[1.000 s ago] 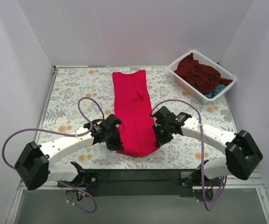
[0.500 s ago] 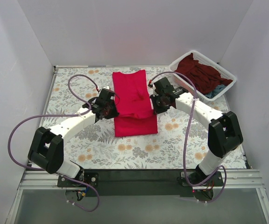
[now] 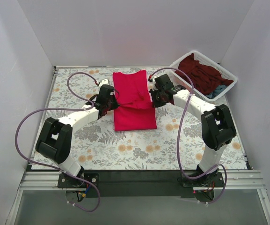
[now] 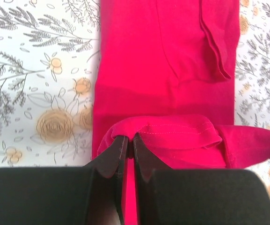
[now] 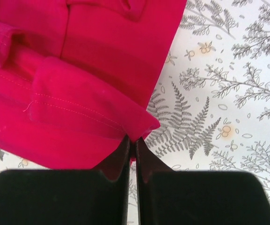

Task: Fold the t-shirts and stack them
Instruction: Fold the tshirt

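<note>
The crimson-red t-shirt (image 3: 134,101) lies as a long strip on the flowered table, its near end lifted and carried back over itself. My left gripper (image 3: 112,100) is shut on the left corner of the hem; the wrist view shows the red t-shirt (image 4: 165,70) pinched at the gripper (image 4: 130,138). My right gripper (image 3: 152,99) is shut on the right corner, and its wrist view shows the red cloth (image 5: 78,89) clamped at the gripper (image 5: 132,139). A dark maroon shirt (image 3: 198,72) and a teal-blue shirt (image 3: 217,90) lie in the basket.
A white mesh basket (image 3: 180,79) stands at the back right corner, just beyond my right arm. White walls close the table on three sides. Purple cables loop over both arms.
Both grippers have carried the shirt's near hem from the table's front edge towards the back, folding the red shirt over itself. The arms are now stretched far out.
</note>
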Controlling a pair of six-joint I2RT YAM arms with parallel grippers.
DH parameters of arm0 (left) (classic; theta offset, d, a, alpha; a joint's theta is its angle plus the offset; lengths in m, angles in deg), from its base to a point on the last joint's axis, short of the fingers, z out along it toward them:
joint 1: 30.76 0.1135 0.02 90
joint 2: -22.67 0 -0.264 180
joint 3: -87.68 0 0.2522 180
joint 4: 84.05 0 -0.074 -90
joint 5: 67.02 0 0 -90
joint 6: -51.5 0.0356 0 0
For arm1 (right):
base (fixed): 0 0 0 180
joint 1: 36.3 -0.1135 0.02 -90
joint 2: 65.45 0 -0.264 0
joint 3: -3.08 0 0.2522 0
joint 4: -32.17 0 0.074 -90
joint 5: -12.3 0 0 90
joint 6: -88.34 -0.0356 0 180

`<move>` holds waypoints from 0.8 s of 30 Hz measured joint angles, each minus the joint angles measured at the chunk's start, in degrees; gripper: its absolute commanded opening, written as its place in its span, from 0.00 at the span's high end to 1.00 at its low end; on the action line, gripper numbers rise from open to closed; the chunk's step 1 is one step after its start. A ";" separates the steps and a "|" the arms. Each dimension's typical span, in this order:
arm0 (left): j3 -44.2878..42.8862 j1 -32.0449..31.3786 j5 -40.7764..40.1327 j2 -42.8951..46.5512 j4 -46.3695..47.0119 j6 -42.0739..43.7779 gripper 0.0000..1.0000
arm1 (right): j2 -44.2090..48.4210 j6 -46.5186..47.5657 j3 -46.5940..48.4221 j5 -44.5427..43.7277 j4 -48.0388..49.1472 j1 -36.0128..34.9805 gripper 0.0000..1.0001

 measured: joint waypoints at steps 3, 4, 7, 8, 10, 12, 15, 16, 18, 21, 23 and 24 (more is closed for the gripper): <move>0.02 0.46 -0.52 -2.60 3.02 0.46 1.00 | -0.83 0.59 0.15 0.02 2.03 0.48 0.99; 0.09 0.59 -0.68 -3.19 3.80 0.57 1.00 | -1.25 0.87 0.33 0.04 2.71 0.61 0.99; 0.79 1.25 -0.96 -4.31 6.73 0.76 1.00 | -2.54 1.51 0.46 0.02 4.98 0.85 0.99; 0.98 1.46 -1.03 -4.55 7.61 0.85 1.00 | -3.02 1.66 0.46 0.02 5.53 0.90 0.99; 1.33 1.73 -1.11 -5.01 9.31 0.98 1.00 | -3.87 1.92 0.46 0.04 6.62 1.03 0.99; 1.42 1.86 -1.11 -5.90 11.04 1.29 1.00 | -4.74 2.21 0.46 0.02 7.74 1.16 0.99; 1.42 1.92 -1.16 -8.20 13.64 1.77 1.00 | -6.36 2.60 0.46 0.00 9.64 1.40 0.99; 1.42 1.92 -1.29 -9.16 14.10 1.97 1.00 | -6.97 2.69 0.46 -0.22 10.19 1.46 0.99; 1.42 1.92 -1.66 -10.97 14.88 2.32 1.00 | -8.07 2.82 0.46 -0.85 10.78 1.57 0.99; 1.55 1.92 -1.99 -12.98 15.98 2.73 1.00 | -8.94 2.86 0.46 -1.42 11.72 1.66 0.99; 1.64 1.92 -2.14 -13.60 16.68 2.99 0.97 | -9.09 2.91 0.44 -1.75 12.24 1.66 0.93; 1.62 1.92 -2.19 -13.66 16.98 3.19 0.93 | -9.11 2.93 0.44 -1.92 12.50 1.66 0.89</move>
